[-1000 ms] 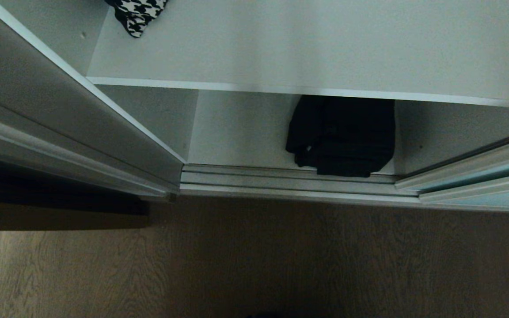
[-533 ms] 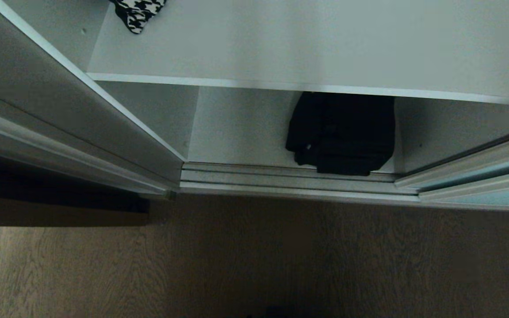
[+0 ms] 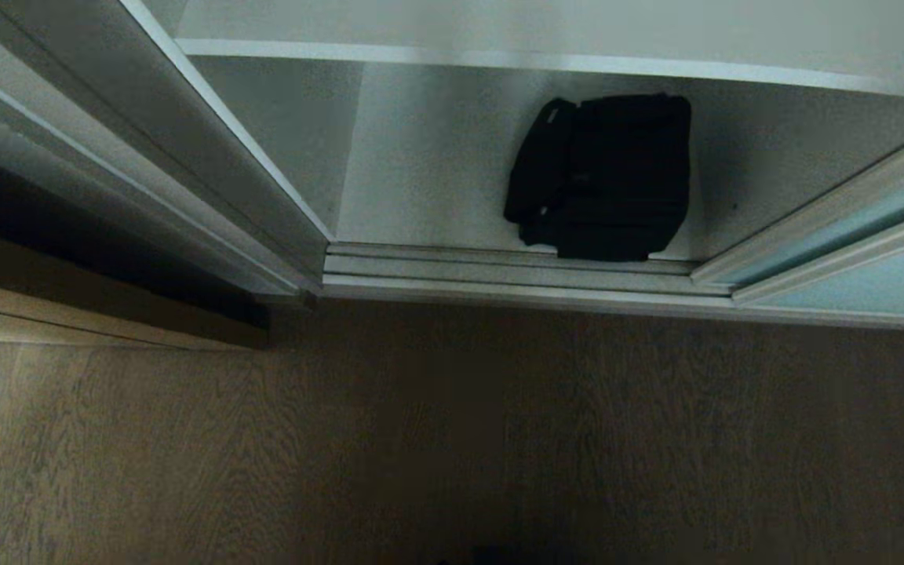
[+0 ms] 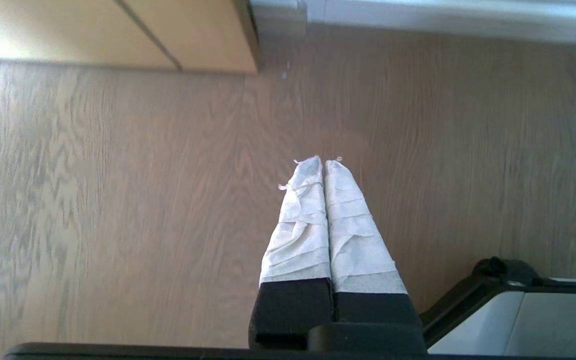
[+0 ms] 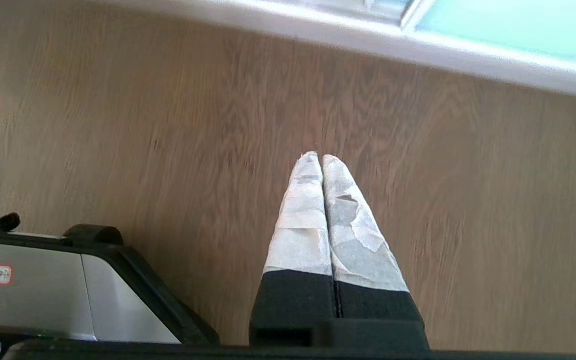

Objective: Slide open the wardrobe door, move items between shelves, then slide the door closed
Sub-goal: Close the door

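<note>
Head view dim, floor (image 3: 452, 439) shadowed; wrist views bright, slight blur.

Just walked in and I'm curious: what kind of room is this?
Probably a bedroom or dressing area: a white built-in wardrobe shelf, a frosted turquoise sliding glass door on floor tracks, a soft black fabric bag stored inside, and wood-grain flooring.

Head camera has tilted down: whole wardrobe scene sits higher in frame than before. Black bag (image 3: 599, 177) now shows its full top, earlier half hidden under the shelf (image 3: 499, 56) edge. Houndstooth cloth on that shelf has gone out of view. More wood floor (image 3: 452, 439) visible. Tan board (image 3: 91, 314) at left now shows. Nothing itself moved.
</note>
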